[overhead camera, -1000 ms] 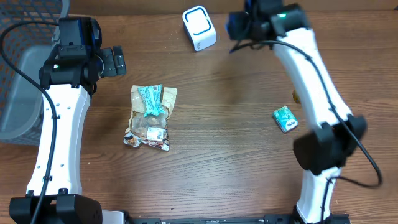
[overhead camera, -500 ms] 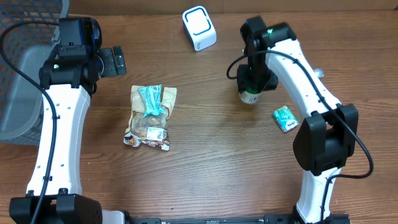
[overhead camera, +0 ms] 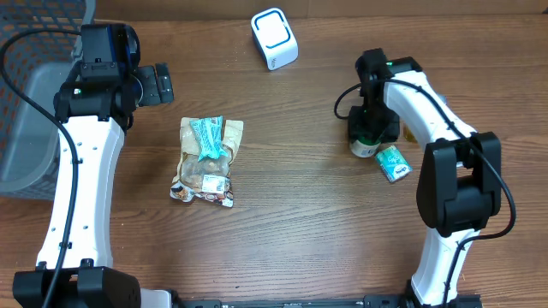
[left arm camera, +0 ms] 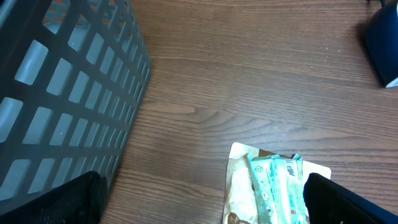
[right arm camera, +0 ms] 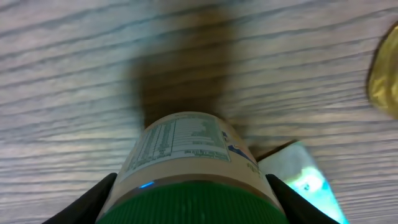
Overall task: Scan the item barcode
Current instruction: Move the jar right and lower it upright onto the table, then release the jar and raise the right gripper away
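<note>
Wooden table [overhead camera: 300, 222]: green-lidded bottle [right arm camera: 186, 149] gripped inside right end effector [overhead camera: 370, 130]; left end effector [overhead camera: 161, 84] spread wide

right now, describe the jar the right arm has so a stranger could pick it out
On the right half of the wooden table, the right end effector grips a small jar. It is cream with a green lid and a printed label, unlike the flat teal packet beside it.

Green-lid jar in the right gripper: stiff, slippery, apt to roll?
Probably stiff: the green-lid jar looks round and undented in the right gripper. Its smooth curved wall could slip or twist in the grip. Laid on its side it would likely roll.
</note>
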